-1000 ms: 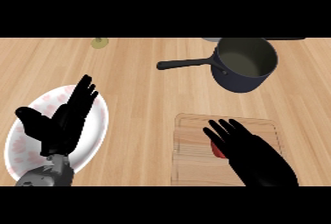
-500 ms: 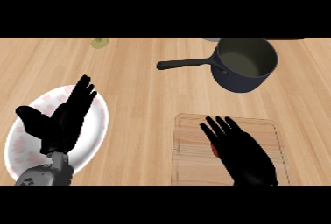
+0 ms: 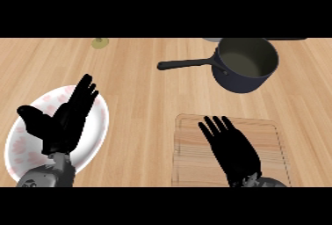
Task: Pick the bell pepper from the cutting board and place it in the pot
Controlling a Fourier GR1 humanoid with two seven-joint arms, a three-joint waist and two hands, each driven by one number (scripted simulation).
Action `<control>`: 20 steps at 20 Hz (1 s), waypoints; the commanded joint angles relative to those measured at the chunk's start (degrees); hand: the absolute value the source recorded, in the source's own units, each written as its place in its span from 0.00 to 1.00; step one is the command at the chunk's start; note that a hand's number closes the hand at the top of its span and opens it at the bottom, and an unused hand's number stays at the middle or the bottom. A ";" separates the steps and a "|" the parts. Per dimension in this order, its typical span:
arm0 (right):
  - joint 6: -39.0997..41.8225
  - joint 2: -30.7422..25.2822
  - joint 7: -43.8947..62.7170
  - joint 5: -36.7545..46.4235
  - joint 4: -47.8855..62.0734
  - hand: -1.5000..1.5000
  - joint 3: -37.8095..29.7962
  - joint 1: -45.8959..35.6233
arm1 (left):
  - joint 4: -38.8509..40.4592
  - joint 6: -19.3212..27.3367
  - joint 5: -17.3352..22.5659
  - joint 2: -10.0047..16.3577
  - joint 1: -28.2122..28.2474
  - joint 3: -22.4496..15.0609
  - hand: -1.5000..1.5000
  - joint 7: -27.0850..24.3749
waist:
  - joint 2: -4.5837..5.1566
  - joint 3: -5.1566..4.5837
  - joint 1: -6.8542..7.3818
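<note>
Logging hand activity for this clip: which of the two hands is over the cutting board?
The right hand, flat and open, over the cutting board; the left hand shows open over the plate.

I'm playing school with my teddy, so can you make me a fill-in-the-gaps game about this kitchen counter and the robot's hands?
The dark round metal pot has a long handle pointing to the view's ____. The open black hand over the rectangular wooden cutting board is the robot's ____ hand. The robot's left hand shows over the round plate, which is white with ____ speckles.
Missing words: left; right; pink.
</note>
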 commanded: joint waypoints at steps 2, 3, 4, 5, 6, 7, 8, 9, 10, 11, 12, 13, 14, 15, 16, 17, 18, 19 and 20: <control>-1.19 1.84 0.62 4.99 3.64 0.00 1.81 1.84 | 1.64 -0.46 -0.01 -0.05 -1.37 1.12 0.50 -0.18 | 0.00 0.00 -0.07; -0.49 0.82 -1.70 3.91 7.10 0.00 -2.30 -2.14 | 1.91 -1.79 0.53 0.00 0.20 0.73 0.50 -1.46 | 0.03 0.00 0.07; -1.50 -3.39 -5.13 3.12 6.69 0.00 -3.49 -0.41 | 1.90 -1.59 -0.65 -0.07 1.46 0.28 0.50 -3.62 | 0.03 0.00 0.02; -5.74 2.50 -2.16 6.85 11.42 0.00 0.71 -0.16 | -2.71 -2.14 0.77 1.08 1.53 0.83 0.50 1.55 | 0.00 0.02 0.21; 0.24 3.50 -1.21 5.52 8.91 0.00 -1.54 -2.89 | 8.22 -1.23 -0.34 -0.81 -2.49 2.08 0.50 -5.58 | 0.06 -0.01 -0.10; -0.57 3.36 -2.53 6.22 10.62 0.00 -1.63 -2.51 | -2.33 -2.37 0.79 1.02 0.90 1.42 0.50 0.94 | -0.01 0.01 0.14; -2.56 1.43 -3.97 6.97 9.03 0.00 -2.05 -0.10 | 2.50 -0.88 -2.02 -1.85 1.67 -0.76 0.50 -4.87 | 0.00 0.00 -0.05; -4.04 1.48 -5.22 6.79 12.75 0.00 -3.54 -1.46 | 0.45 -1.56 0.98 1.06 -1.96 3.29 0.50 1.05 | 0.02 0.01 0.03; -0.11 3.03 -3.98 7.56 10.48 0.00 -3.43 -1.97 | -0.78 -2.26 0.71 0.32 1.51 2.11 0.50 -0.35 | -0.01 0.00 0.05; -3.05 2.60 -6.53 6.98 14.24 0.00 -4.72 -3.00 | 1.03 1.37 -2.71 -2.35 -2.08 -0.62 0.50 0.36 | 0.02 0.01 -0.01; -3.12 3.29 -6.39 8.63 11.99 0.00 -4.07 -1.25 | -0.78 -0.62 -0.92 -0.99 0.54 1.04 0.50 0.34 | -0.01 0.01 0.00; -1.38 2.74 -6.62 7.13 10.89 0.00 -4.87 -0.74 | 5.10 -3.43 1.08 0.11 0.45 3.32 0.50 -4.82 | 0.02 0.00 -0.08; -3.43 3.27 -10.59 4.92 12.74 1.00 -3.68 -1.87 | 3.45 -1.17 -1.34 -1.81 0.28 0.24 0.50 -3.21 | 0.05 0.01 0.01; -2.42 4.01 -10.21 4.37 7.50 1.00 -1.59 0.22 | 4.64 -2.43 -0.11 -0.39 -0.69 1.94 0.50 -3.47 | 0.00 0.00 -0.21; -8.63 4.37 -13.10 5.74 15.23 1.00 -2.34 -1.89 | 2.77 -1.08 -0.80 -1.16 -0.35 1.51 0.50 -2.73 | 0.06 0.02 0.16; -4.80 3.70 -13.77 4.99 12.33 1.00 -3.87 -3.76 | 0.35 -0.60 -1.59 -0.82 -0.75 0.72 0.50 0.47 | 0.00 0.02 0.11; -6.31 5.00 -12.78 7.41 13.39 1.00 -2.62 -2.94 | 4.26 -3.09 1.41 0.25 -2.29 3.67 0.50 -1.75 | 0.02 0.00 -0.01; -9.25 5.38 -13.27 8.54 15.44 1.00 -1.83 -2.48 | -2.56 -2.69 1.25 -0.84 1.95 1.23 0.50 0.47 | -0.02 0.01 0.20; -7.03 4.63 -14.23 7.92 12.60 1.00 -2.84 -2.03 | 1.98 -0.84 -2.44 -2.92 1.89 -0.93 0.50 -3.75 | -0.01 0.00 -0.02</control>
